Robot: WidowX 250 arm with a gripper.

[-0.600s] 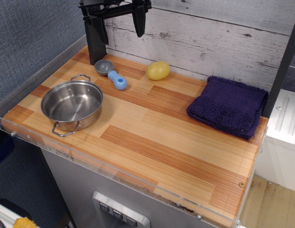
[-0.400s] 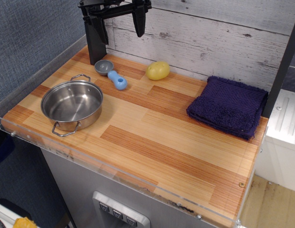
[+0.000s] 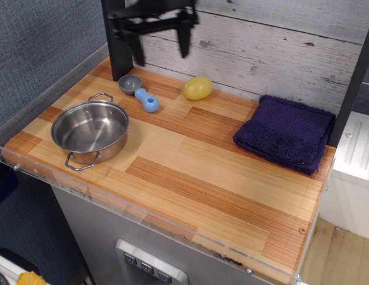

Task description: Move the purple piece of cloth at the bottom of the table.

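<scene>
Gripper (image 3: 161, 44) hovering spread, empty.
Cloth (image 3: 286, 133) lying well right and below it; aiming for its near edge.

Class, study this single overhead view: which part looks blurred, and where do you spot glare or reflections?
In observation.image, the hand at the top is smeared by motion blur; the purple piece of cloth and the table are sharp; the steel pot shows soft reflections inside; the acrylic rim catches faint glare.
</scene>
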